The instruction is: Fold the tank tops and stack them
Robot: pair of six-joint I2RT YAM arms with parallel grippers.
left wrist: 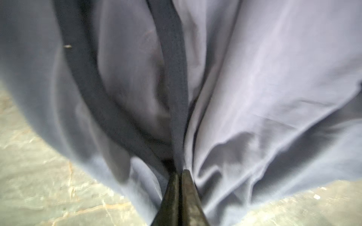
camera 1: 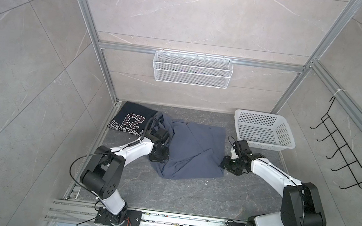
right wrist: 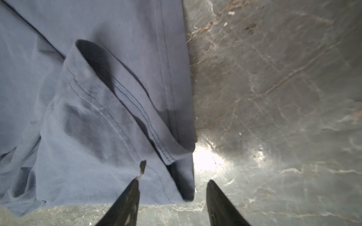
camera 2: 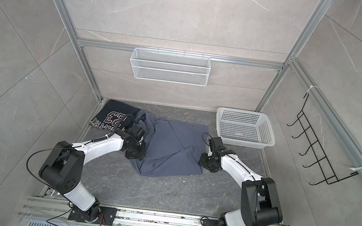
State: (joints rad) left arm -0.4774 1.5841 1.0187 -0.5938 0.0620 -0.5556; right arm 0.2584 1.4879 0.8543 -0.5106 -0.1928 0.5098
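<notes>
The slate-blue tank top (camera 1: 194, 148) (camera 2: 171, 145) lies crumpled and partly folded in the middle of the dark floor. My left gripper (camera 1: 158, 155) (camera 2: 136, 155) is at its left edge, shut on the cloth beside the dark trim (left wrist: 176, 97); in the left wrist view its tips (left wrist: 180, 172) meet on the fabric. My right gripper (camera 1: 224, 164) (camera 2: 202, 162) stands open at the near right corner, and the hem corner (right wrist: 182, 191) lies between its fingers (right wrist: 172, 182). The navy tank top (camera 1: 131, 118) (camera 2: 111, 114) with "23" lies folded at the back left.
A white perforated plastic basket (camera 1: 265, 145) (camera 2: 244, 143) sits at the back right, just behind the right arm. A white wire basket (camera 1: 192, 69) hangs on the back wall. A black hook rack (camera 1: 344, 152) is on the right wall. Aluminium frame rails border the floor.
</notes>
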